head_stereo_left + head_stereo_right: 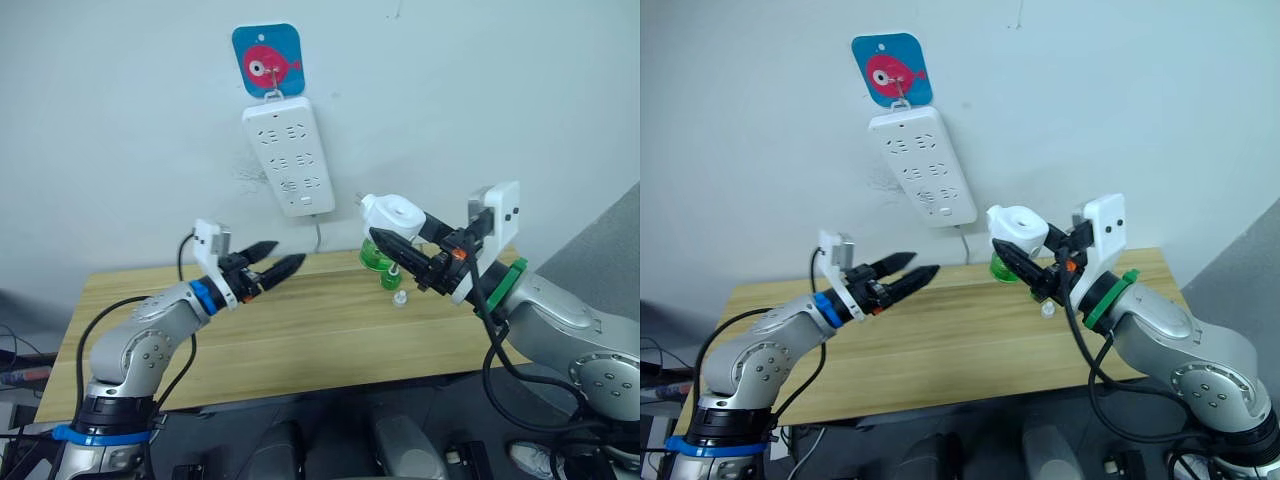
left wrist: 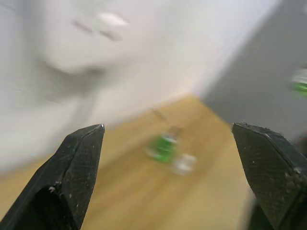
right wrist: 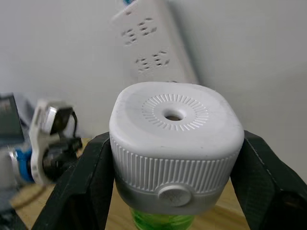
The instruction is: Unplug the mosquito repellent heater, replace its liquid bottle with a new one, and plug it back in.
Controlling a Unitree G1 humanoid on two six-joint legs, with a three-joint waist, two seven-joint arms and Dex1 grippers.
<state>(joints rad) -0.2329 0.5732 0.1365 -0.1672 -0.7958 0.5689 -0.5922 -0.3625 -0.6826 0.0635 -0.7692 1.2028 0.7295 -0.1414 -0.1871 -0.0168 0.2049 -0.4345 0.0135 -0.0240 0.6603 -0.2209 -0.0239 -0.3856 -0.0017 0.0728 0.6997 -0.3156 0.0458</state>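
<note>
My right gripper (image 1: pixel 392 232) is shut on the mosquito repellent heater (image 1: pixel 390 212), a white rounded unit with a round vent hole on top (image 3: pixel 173 115), and holds it in the air over the table's right side. A green liquid bottle (image 3: pixel 160 220) shows under the unit. Another green bottle (image 2: pixel 163 146) and a small clear cap (image 1: pixel 399 298) stand on the table below it. My left gripper (image 1: pixel 288 252) hangs open and empty over the table's left middle, its tips pointing toward the heater.
A long white power strip (image 1: pixel 288 155) hangs on the wall from a blue hook plate with a red fish (image 1: pixel 267 60), its cord dropping behind the wooden table (image 1: pixel 300 330). The strip's sockets stand free.
</note>
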